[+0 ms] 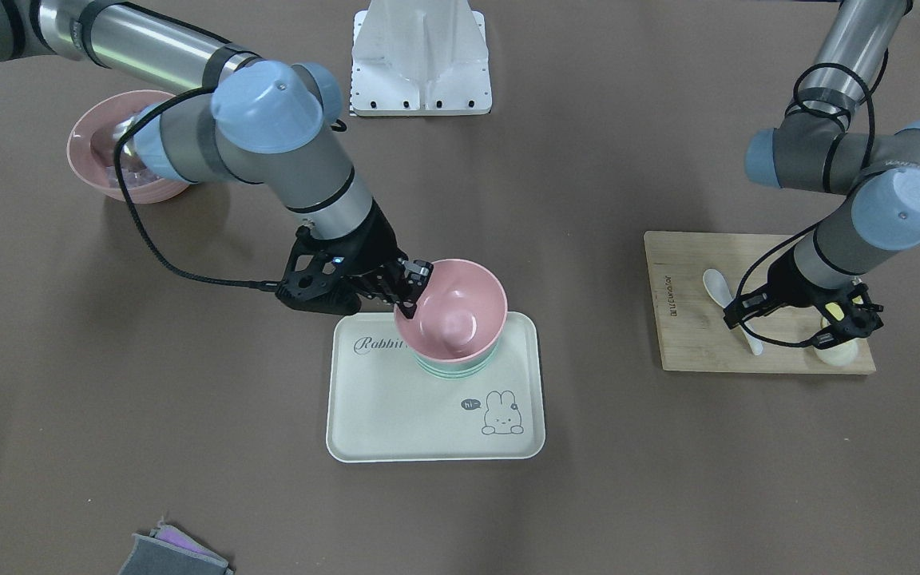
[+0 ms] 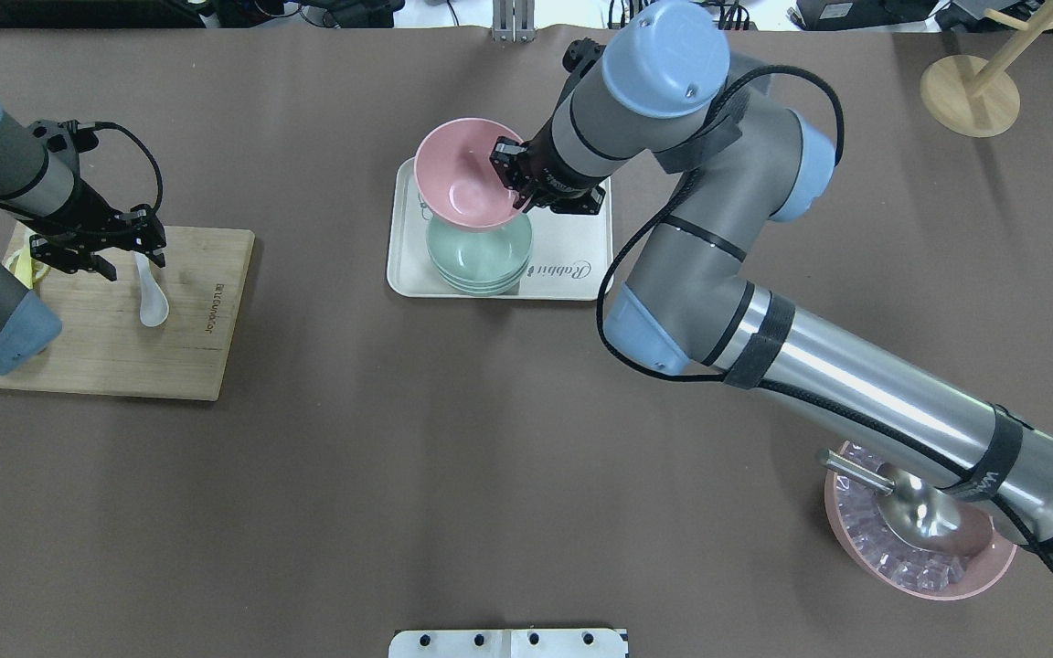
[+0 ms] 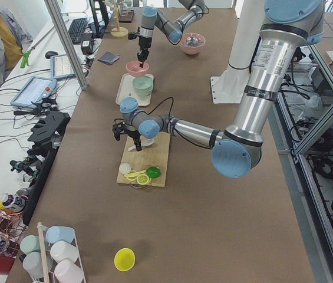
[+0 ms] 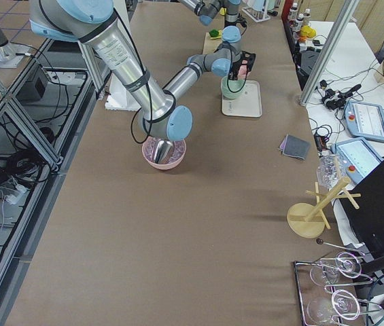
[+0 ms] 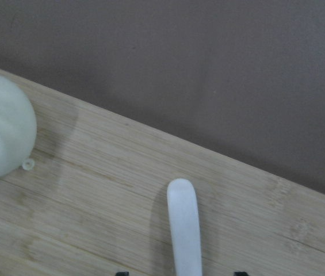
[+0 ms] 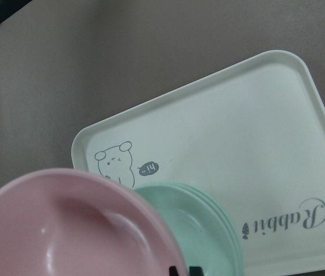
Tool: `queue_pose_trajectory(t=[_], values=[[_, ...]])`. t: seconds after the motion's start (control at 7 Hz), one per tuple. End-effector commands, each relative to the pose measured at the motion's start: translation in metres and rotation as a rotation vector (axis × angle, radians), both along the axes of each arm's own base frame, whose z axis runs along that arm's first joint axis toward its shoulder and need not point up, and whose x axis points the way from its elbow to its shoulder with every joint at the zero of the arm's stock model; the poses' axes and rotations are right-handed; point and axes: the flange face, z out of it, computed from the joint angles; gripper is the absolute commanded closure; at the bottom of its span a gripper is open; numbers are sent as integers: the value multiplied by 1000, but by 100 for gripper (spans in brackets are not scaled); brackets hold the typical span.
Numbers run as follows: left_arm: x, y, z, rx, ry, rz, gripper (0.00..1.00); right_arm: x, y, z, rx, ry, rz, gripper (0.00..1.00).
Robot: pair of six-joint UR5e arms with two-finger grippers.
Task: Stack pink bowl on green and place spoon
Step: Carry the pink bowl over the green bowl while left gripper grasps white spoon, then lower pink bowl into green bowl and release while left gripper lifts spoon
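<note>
Misalignment is the main risk: the right gripper (image 1: 413, 289) is clamped on the rim of the pink bowl (image 1: 456, 307), which hangs tilted over the tray (image 1: 396, 415), off-centre from the stack of green bowls (image 2: 481, 256) standing near the tray's near edge as the robot sees it. If it is let go from this pose, the pink bowl would likely land on the green rim instead of nesting, then rock, slide off or push the green bowls across the tray. A one-sided rim pinch may also let the bowl swing as it comes down. Well apart from the tray on the robot's left, the left gripper (image 2: 132, 260) hovers with jaws parted either side of the white spoon (image 2: 153, 300) handle, the spoon lying flat on a wooden board (image 2: 179, 347). A grasp on so low and smooth a handle could slip or scrape the board. The pink bowl and the top green one look empty, and the tray carries only the green stack. Well apart from the tray on the robot's right, a pink dish (image 1: 77, 164) holds clear ice-like cubes and a metal scoop (image 2: 920, 516).
</note>
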Motion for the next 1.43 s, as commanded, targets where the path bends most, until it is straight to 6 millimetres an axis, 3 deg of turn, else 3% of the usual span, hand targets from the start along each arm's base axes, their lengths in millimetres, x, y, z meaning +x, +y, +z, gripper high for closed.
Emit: queue_pose_trajectory(t=[0.0,0.29,0.57,0.71,1.0,1.14,1.29], values=[[5,-1,1,-6,1,6,46,-23,12,-9,7,10,21,100],[6,-1,-2,-45,6,-30,100,-29,12,-11,11,15,27,100],[10,-1,-12,-53,35,-10,100,-35,6,-4,9,34,29,100],[16,0,-29,-74,91,26,100,-37,5,2,13,48,32,100],[31,-24,-87,-35,140,34,100,-34,9,26,18,72,11,100],[42,-38,-134,-43,163,3,100,-26,17,41,86,95,-24,1],[53,-53,-191,-62,209,-53,100,-19,24,48,120,97,-54,0]])
